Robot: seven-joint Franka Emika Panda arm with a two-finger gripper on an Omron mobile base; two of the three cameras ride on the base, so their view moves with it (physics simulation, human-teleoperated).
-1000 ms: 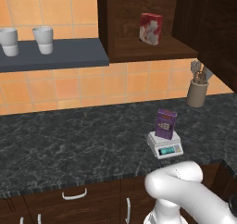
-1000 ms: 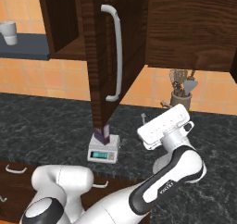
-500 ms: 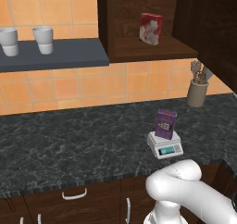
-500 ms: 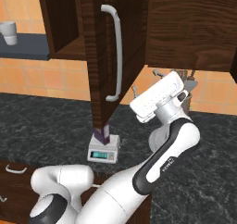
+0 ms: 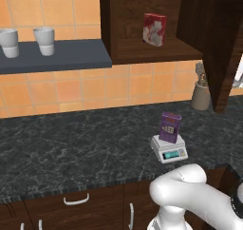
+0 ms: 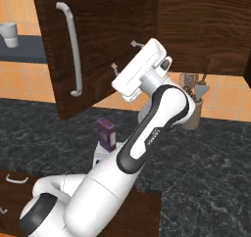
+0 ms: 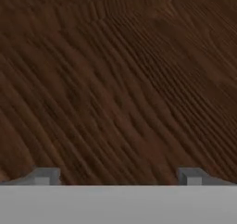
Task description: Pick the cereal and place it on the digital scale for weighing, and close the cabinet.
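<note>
A dark brown wall cabinet [image 5: 142,29] hangs open above a black stone counter [image 5: 71,148], its door [image 6: 98,45] swung out toward the room with the long silver bar handle [image 6: 72,50] running upright on the outer face. The white arm reaches up so that its gripper [image 6: 123,59] faces the door's wood from the same side as the handle, jaws spread wide and holding nothing; in the hand view the two finger tips [image 7: 44,176] stand far apart against brown grain at close range. The door lies straight ahead of the gripper, its long axis vertical, so closing it looks to call for a sideways push with the hand rather than a grasp. On the cabinet shelf stands a red box [image 5: 154,29]. Below, the purple cereal box [image 5: 170,127] sits upright on the digital scale [image 5: 169,148] on the counter, that half of the job apparently done. A utensil crock [image 5: 201,95] stands near the backsplash.
</note>
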